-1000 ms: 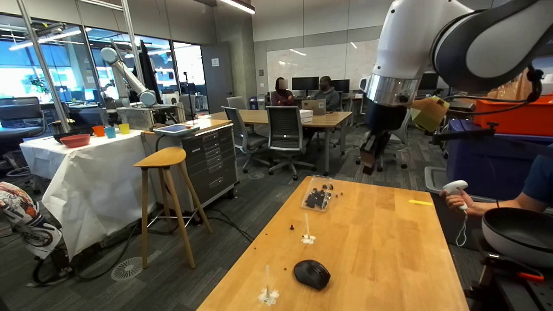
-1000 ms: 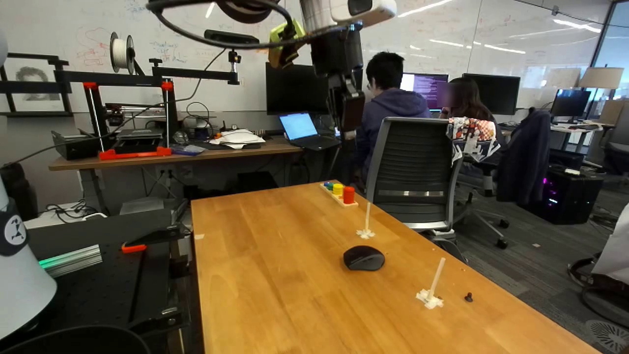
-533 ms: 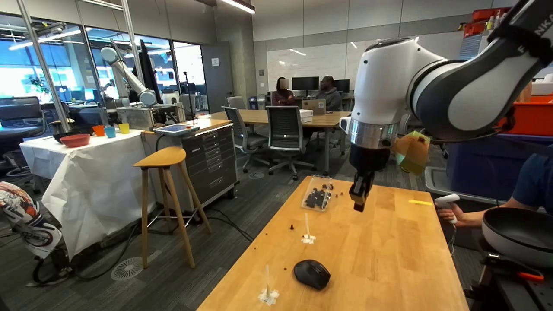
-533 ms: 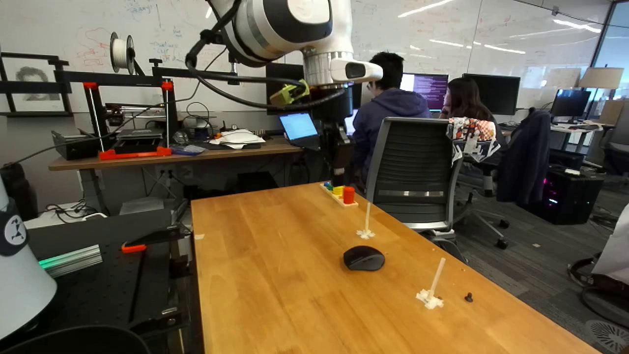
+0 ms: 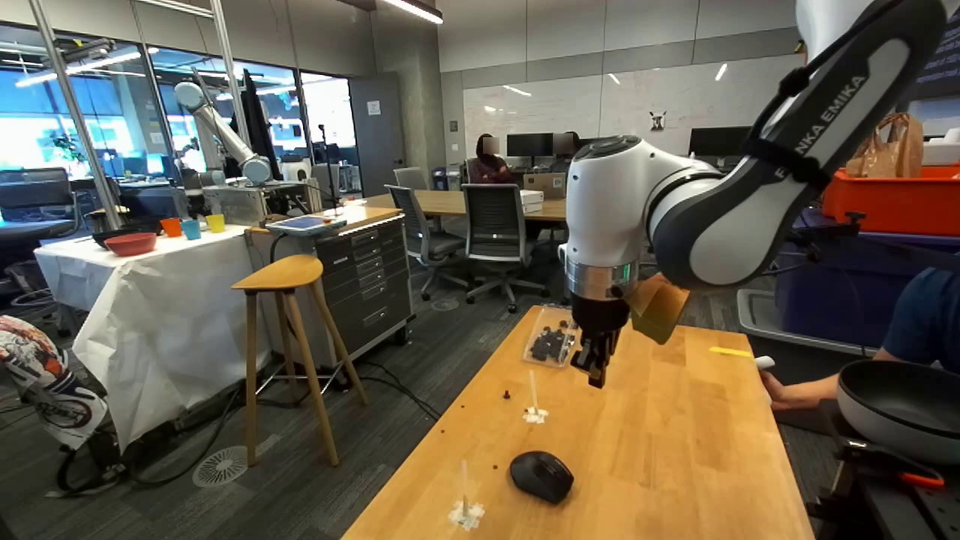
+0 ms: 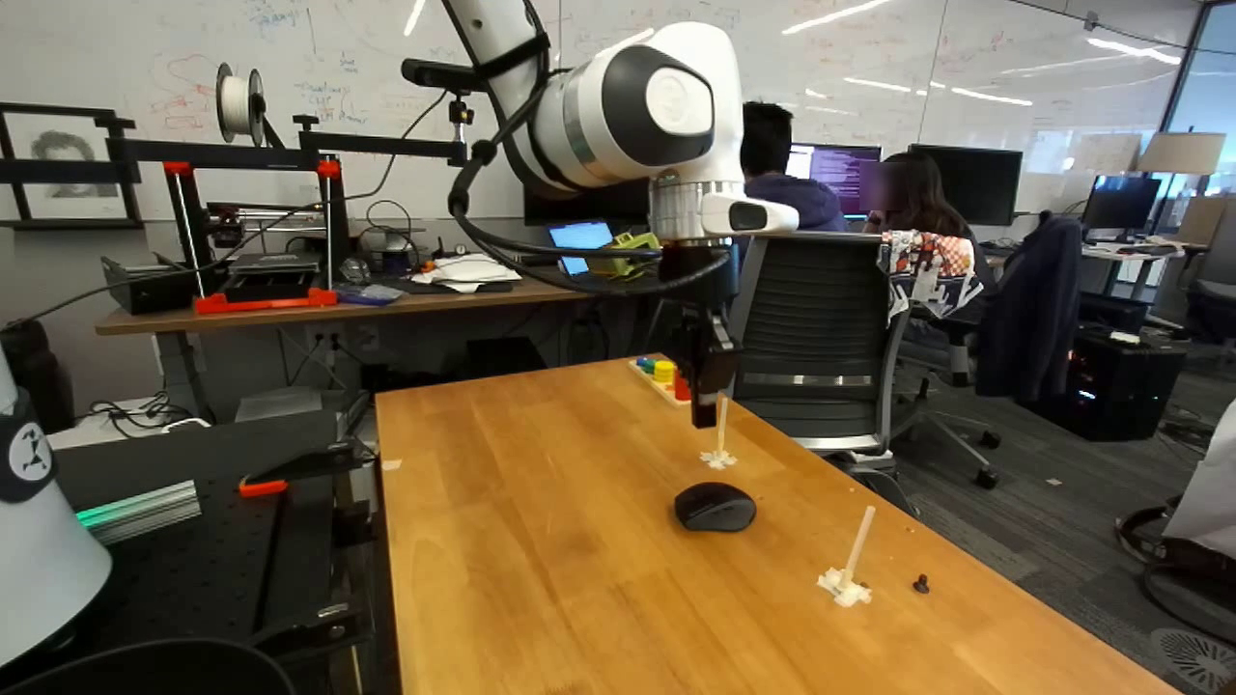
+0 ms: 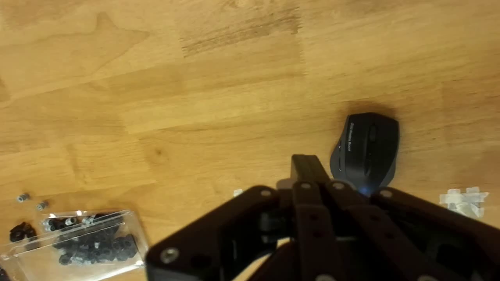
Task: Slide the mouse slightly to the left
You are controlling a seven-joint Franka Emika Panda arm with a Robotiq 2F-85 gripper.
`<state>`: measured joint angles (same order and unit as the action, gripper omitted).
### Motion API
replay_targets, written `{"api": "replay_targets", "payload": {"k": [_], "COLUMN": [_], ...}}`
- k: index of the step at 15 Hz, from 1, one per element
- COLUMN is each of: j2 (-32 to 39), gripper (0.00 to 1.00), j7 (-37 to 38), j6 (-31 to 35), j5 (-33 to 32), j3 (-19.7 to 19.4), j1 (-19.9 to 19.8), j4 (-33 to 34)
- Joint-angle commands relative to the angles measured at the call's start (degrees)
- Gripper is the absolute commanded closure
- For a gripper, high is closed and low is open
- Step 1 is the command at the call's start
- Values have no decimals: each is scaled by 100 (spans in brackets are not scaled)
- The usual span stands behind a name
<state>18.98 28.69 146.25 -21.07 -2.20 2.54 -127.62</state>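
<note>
On the table (image 5: 652,450), the mouse (image 7: 369,146) is waiting for its nudge

Beyond the wooden table, office chairs (image 5: 495,217) are standing in front of a whiteboard (image 5: 540,105). Over the wood, the gripper (image 7: 310,168) is hovering nose-down, its jaws standing together with nothing showing between them; it is touching neither the table nor the mouse.

From the gripper's tip, the mouse is sitting between two and three o'clock in the wrist view, its rear end partly hiding behind the gripper. In an exterior view, the mouse (image 5: 541,477) is lying flat on the wood at seven o'clock from that tip.

Farther out, a clear box (image 7: 131,230) of dark pieces (image 7: 97,242) is resting between eight and nine o'clock in the wrist view. In an exterior view, two taped-down sticks (image 6: 856,545) are standing near the mouse, at twelve and four o'clock.

The step in hand appears to be the approach; the slide itself is not yet happening. The next move is probably calling for lowering the tip just beside the mouse's box-facing flank, then pressing gently toward three o'clock in the wrist view, assuming left is meaning the robot's own. "Slightly" is asking for a short stroke, ending before the mouse is reaching the twelve o'clock stick.
</note>
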Motion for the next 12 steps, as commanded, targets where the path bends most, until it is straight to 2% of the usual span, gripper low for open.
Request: {"api": "replay_targets", "payload": {"k": [1,12], "j2": [676,1941], "gripper": [100,100], "j7": [208,236], "j6": [-186,-591], "j5": [119,700], "j3": [-321,-440], "j1": [328,878], "j4": [714,1700]}}
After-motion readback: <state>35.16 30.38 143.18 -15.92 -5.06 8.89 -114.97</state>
